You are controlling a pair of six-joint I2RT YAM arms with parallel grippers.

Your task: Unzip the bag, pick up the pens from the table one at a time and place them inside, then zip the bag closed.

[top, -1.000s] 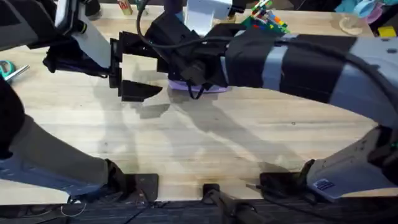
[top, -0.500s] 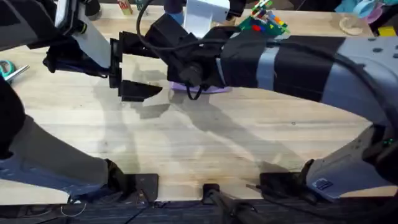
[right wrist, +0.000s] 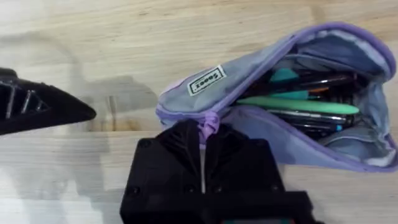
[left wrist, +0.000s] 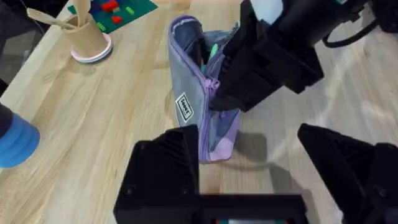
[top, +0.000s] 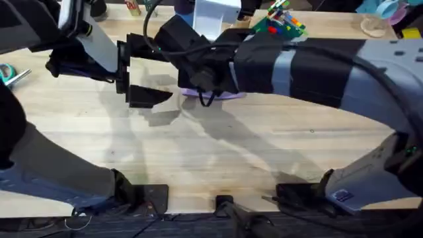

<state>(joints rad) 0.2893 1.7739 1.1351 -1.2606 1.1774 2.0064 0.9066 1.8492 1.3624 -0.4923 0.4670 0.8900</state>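
- While the bag (right wrist: 261, 118) lies on the light wooden surface (top: 218, 152), its zipper is open over most of its length, and the mouth gapes wide at one end.
- Inside the open mouth a light green pen (right wrist: 298, 104) lies along the bag, with several darker pens (right wrist: 311, 121) beside it; I cannot tell which one has the pink band.
- On the side of the bag there is a small white label (right wrist: 207, 79) with dark letters, too small to read.
- From the right wrist view, the right pincer (right wrist: 202, 163) is closed on the light purple zipper pull (right wrist: 208, 121), at the end of the bag where the zipper is shut.
- From the left wrist view, the same right pincer (left wrist: 233, 93) presses against the upper edge of the bag (left wrist: 199, 106), which stands up on its narrow side.
- From the same view, the left pincer (left wrist: 249, 168) is open; its fingers (left wrist: 168, 171) are wide apart and hold nothing. One finger stands just beside the lower end of the bag, and I cannot tell if it touches the fabric.
- Seen from overhead, the right arm reaches across the middle, and only a small lavender part of the bag (top: 228, 94) shows under it, at the far half of the surface.
- Near the far edge stand a paper cup (left wrist: 84, 37) with a wooden stick in it and some coloured blocks (top: 281, 20).
- At the left edge of the surface lie scissors with teal handles (top: 10, 74), well apart from the bag.
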